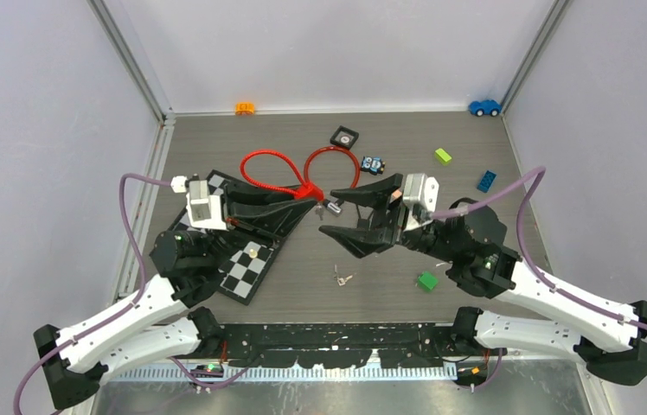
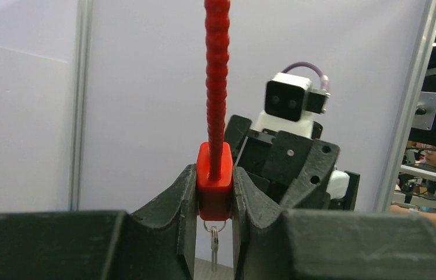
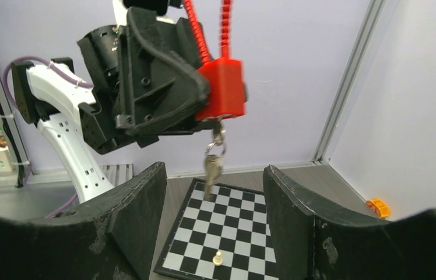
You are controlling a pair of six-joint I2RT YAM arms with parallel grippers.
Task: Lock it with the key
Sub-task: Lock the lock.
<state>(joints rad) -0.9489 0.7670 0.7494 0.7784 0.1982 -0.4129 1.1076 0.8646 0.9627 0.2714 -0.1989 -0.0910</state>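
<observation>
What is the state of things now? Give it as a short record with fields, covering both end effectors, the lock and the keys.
left end effector: shut on the lock, holding it in the air
lock: red body, with a red cable
keys: hang on a ring below the lock
right end effector: open, just short of the keys, not touching them
elsewhere: chessboard at left; loose key lying flat

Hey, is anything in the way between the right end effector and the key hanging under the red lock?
Nothing visible does. The key hangs free below the red lock, which the left end effector clamps. The right end effector is open and faces the key across empty air; the chessboard lies below.
</observation>
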